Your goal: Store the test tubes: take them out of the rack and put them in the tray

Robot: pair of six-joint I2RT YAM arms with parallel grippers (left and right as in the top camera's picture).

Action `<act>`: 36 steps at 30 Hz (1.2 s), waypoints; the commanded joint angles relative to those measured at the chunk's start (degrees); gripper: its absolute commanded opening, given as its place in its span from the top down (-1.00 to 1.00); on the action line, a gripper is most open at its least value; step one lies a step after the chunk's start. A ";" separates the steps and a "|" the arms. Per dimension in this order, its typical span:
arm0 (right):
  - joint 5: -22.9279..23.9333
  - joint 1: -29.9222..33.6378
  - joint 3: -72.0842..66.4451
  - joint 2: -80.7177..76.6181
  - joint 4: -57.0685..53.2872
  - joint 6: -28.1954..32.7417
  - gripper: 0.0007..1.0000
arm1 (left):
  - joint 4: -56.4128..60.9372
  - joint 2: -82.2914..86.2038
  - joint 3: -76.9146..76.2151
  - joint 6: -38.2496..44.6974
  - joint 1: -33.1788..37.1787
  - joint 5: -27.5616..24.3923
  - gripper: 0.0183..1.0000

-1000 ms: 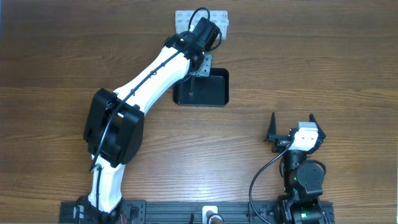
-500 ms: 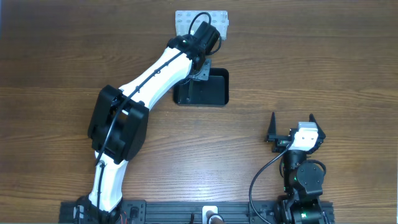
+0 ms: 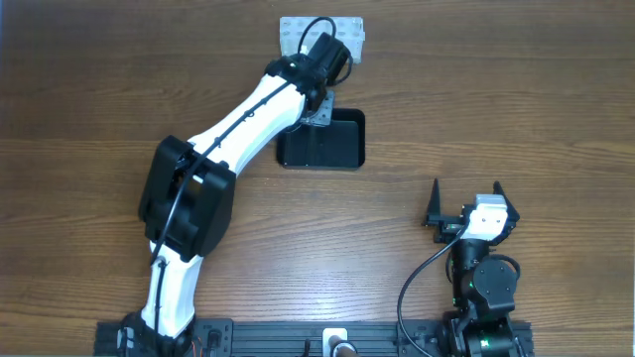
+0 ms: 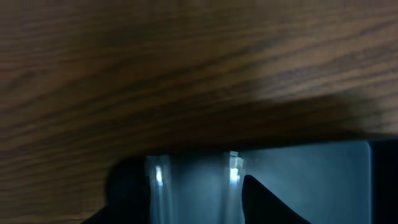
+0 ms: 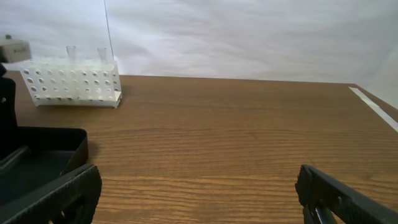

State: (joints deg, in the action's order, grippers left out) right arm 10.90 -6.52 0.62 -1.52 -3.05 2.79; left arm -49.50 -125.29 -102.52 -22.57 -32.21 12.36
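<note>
Where the left arm reaches up the table (image 3: 516,89), the left tool (image 4: 196,200) pinches a clear tube (image 4: 194,180). The tube fills the gap between the two dark fingers (image 4: 267,202), and its glass edges meet them. Behind it in the left wrist view is the floor of the black tray (image 4: 311,174). In the top view this tool (image 3: 319,111) is over the tray's far left corner, between the tray (image 3: 359,139) and the rack (image 3: 293,35).

The tray lies near the middle of the table, toward the far edge. The white rack stands just beyond it, at the middle of the far edge. The two are close but apart. In the right wrist view the rack (image 5: 71,84) carries two upright tubes (image 5: 70,55) in its top row. I cannot tell whether the tray (image 5: 62,134) holds any other tube.

The right tool (image 3: 466,195) is well apart from all this, over bare wood toward the table's near right corner. Its fingers (image 5: 62,193) are spread wide and hold nothing.
</note>
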 commanded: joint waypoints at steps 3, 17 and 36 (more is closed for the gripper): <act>-0.11 -0.35 -0.31 0.04 -0.17 -0.59 -0.99 | 3.28 11.82 0.28 -0.09 3.34 6.47 -0.04; -0.11 -0.37 -0.31 0.04 -0.17 -0.57 -0.99 | 18.12 31.61 3.13 18.38 14.73 2.64 -0.72; -0.11 -0.35 -0.31 0.04 -0.17 -0.57 -0.98 | 54.60 92.17 76.74 22.40 34.77 -16.20 -1.00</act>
State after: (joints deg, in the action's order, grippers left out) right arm 10.90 -6.59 0.62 -1.58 -3.07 2.76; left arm 4.60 -44.45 -34.68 -1.04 0.95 -1.37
